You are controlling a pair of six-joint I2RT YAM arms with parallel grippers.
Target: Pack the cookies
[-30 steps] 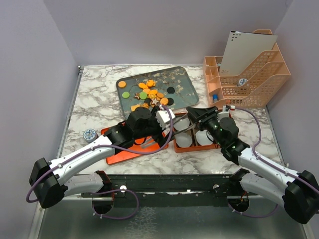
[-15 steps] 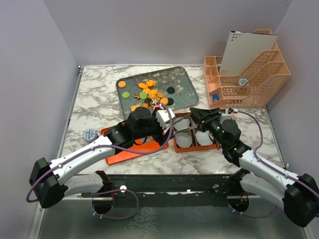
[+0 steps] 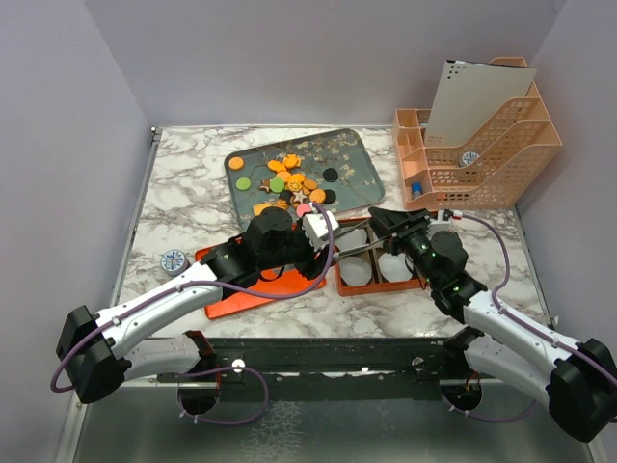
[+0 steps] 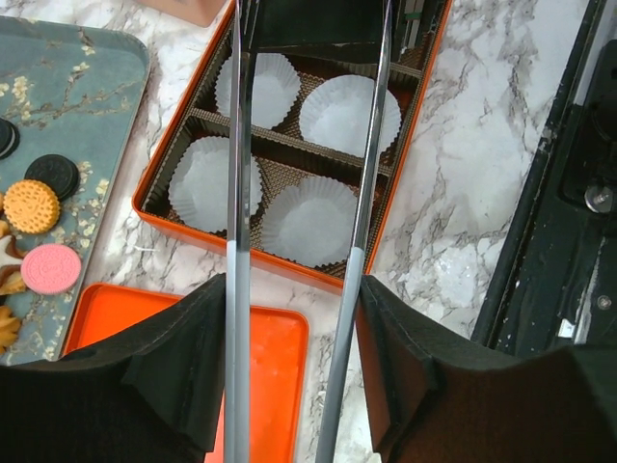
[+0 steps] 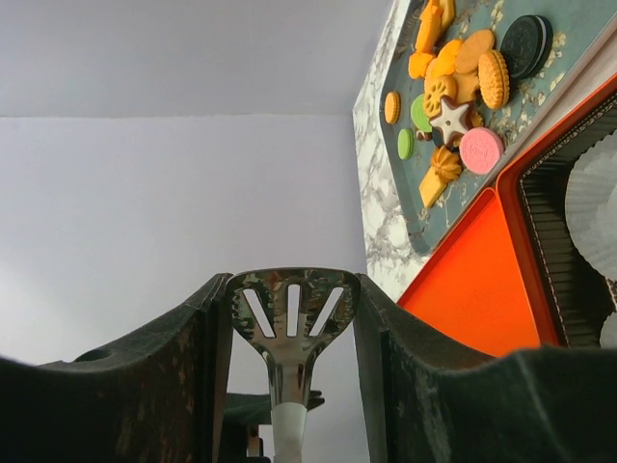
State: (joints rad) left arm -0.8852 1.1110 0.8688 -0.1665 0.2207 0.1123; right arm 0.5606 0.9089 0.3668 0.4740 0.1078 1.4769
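The cookies (image 3: 289,183) lie heaped on a grey-blue tray (image 3: 357,145); most are orange, with green, black and pink ones (image 4: 50,268) (image 5: 480,149). Metal tongs (image 3: 355,247) span the gap between both grippers, above an orange box (image 3: 339,286) lined with white paper cups (image 4: 347,111). My left gripper (image 3: 331,251) (image 4: 289,299) is shut on the two tong arms (image 4: 236,193), each arm lying against a pad. My right gripper (image 3: 383,228) (image 5: 291,285) is shut on the tongs' slotted head (image 5: 292,323), gripping it by its edges.
An orange lid (image 3: 253,292) lies flat left of the box, under my left arm. A peach desk organiser (image 3: 482,145) stands at the back right. A small round blue object (image 3: 174,260) sits near the table's left edge. Purple walls enclose the table.
My left gripper's jaws have closed in onto the tong arms. My right arm shifted slightly down and right with the tongs' head, then held still.
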